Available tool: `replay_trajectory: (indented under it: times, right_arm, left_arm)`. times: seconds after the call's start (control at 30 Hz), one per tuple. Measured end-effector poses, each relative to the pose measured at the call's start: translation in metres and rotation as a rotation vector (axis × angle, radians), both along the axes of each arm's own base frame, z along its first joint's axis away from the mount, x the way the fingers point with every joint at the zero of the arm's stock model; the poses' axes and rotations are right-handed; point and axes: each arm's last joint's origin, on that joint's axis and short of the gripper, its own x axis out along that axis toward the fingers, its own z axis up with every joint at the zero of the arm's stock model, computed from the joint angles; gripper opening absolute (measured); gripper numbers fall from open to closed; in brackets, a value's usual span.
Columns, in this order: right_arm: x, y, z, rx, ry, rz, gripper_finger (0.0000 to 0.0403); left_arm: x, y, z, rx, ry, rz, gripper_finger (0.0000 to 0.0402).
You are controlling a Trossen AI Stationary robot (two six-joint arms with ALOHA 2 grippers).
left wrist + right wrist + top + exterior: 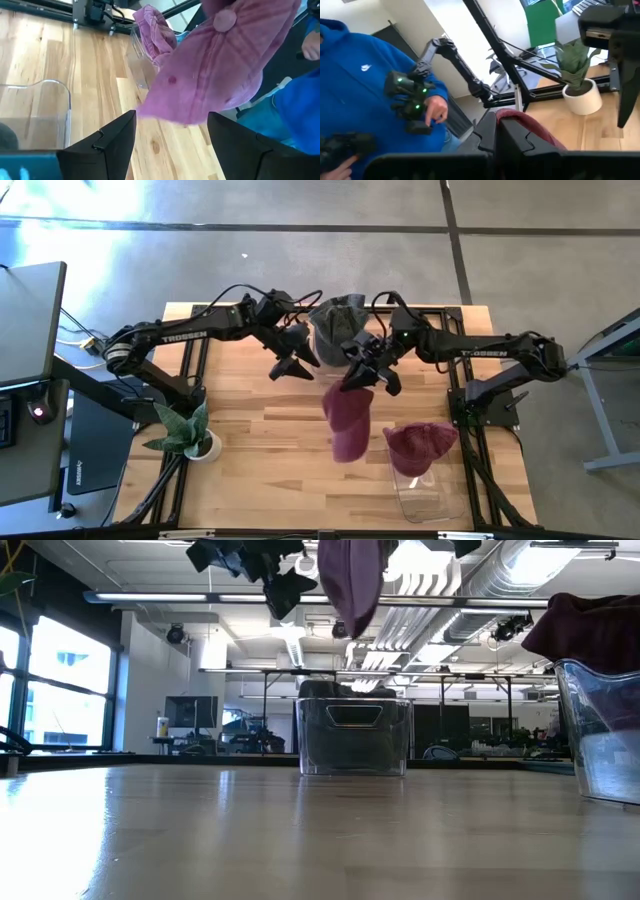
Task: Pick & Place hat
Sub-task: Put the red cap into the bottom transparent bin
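Hat held above the table

The right gripper (358, 380) pinched the hat (347, 420) above the table's (260, 440) middle; the left gripper (292, 366) hung beside it, spread wide.

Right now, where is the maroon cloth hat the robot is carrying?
In the high view the maroon cloth hat hangs from the right gripper above the table's middle, just left of the clear plastic bin holding another maroon hat.

low view: hat (352, 580) top cut by edge | right wrist view: hat (527, 125) mostly hidden behind right gripper (495, 132)
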Motion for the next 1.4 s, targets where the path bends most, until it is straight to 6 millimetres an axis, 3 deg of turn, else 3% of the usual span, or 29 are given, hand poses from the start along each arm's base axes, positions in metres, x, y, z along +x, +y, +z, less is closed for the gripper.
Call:
replay_trajectory:
  times: [0.27, 0.5, 0.7, 1.13, 1.4]
  right_arm:
    - [-0.004, 0.005, 0.003, 0.038, 0.027, 0.08, 0.0002]
    - [-0.005, 0.01, 0.005, 0.068, 0.053, 0.114, 0.0002]
    - [-0.012, 0.013, 0.012, 0.123, 0.083, 0.125, 0.0002]
    - [-0.031, 0.016, 0.019, 0.129, 0.15, 0.043, 0.0003]
    - [-0.04, 0.016, 0.011, 0.11, 0.26, -0.023, 0.0003]
  left_arm:
    - [0.009, 0.0, 0.014, 0.103, -0.212, -0.055, 0.0238]
    - [0.05, -0.009, -0.006, -0.058, -0.316, -0.263, 0.0238]
    - [0.069, -0.01, -0.029, -0.163, -0.273, -0.337, 0.0238]
    - [0.068, -0.033, -0.018, -0.299, -0.241, -0.529, 0.023]
    - [0.052, -0.037, 0.008, -0.328, -0.25, -0.585, 0.015]
